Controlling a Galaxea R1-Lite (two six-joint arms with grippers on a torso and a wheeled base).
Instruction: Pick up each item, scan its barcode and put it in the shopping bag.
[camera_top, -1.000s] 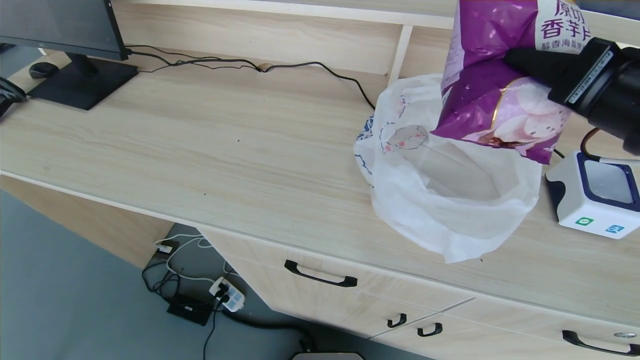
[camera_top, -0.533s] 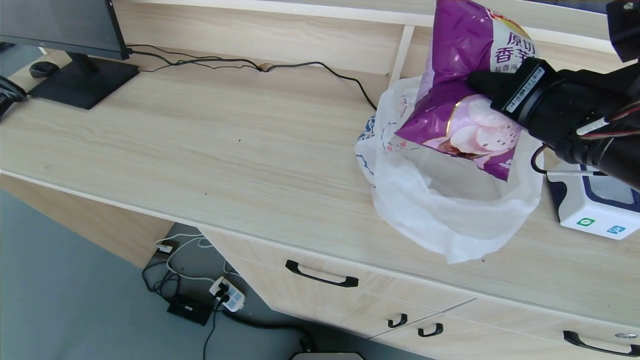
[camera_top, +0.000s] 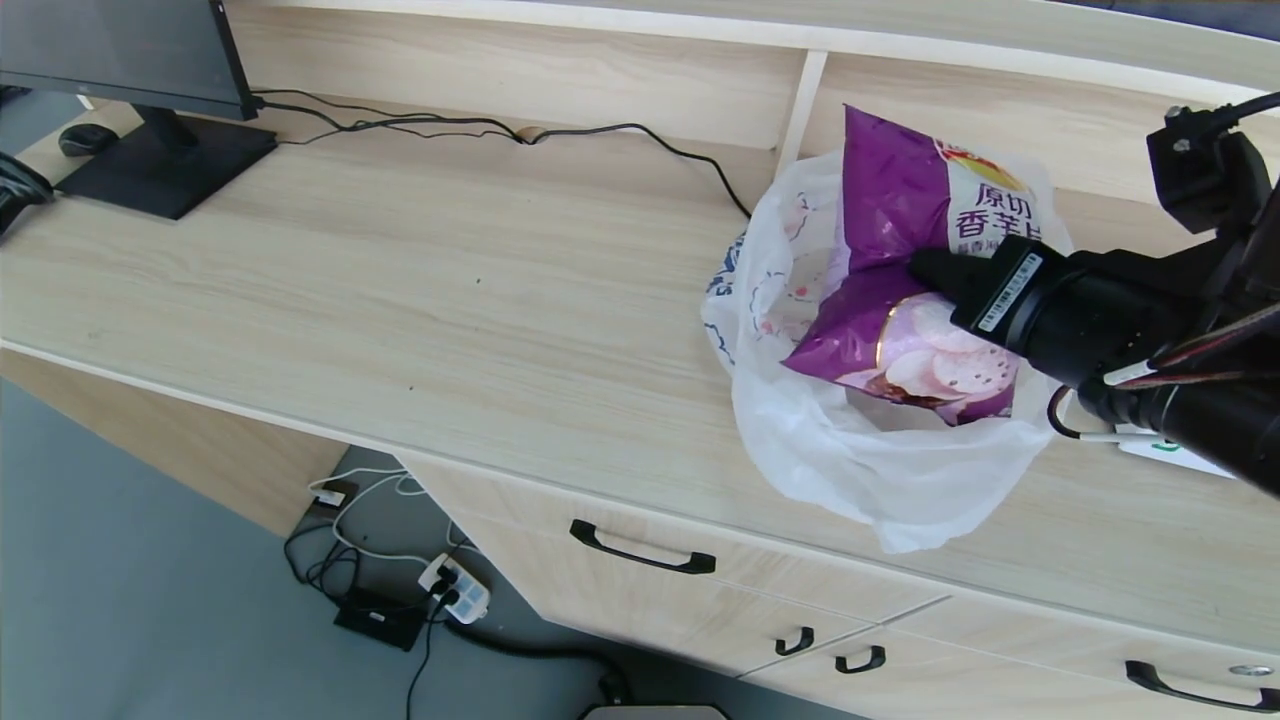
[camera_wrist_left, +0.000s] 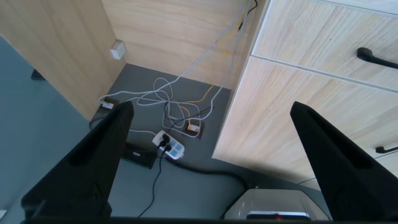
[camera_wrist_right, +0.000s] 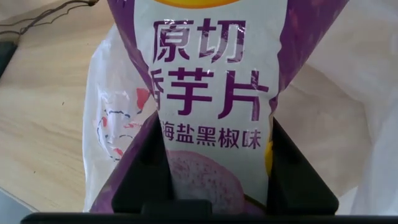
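Purple chip packet (camera_top: 895, 200) pinched mid-body in the closed right end effector (camera_top: 932, 270), half inside the white shopping bag (camera_top: 800, 450) at frame right on the desk (camera_top: 450, 280), left end effector (camera_wrist_left: 211, 112) spread wide and empty; looks like bagging, calls next for letting go.

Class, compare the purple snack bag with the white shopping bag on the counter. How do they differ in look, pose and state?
The purple snack bag is opaque and printed; the shopping bag is thin, translucent white. The snack bag is clamped by the right end effector and tilted, with its lower end inside the shopping bag, which rests slumped and open on the counter. Both are flexible bags.
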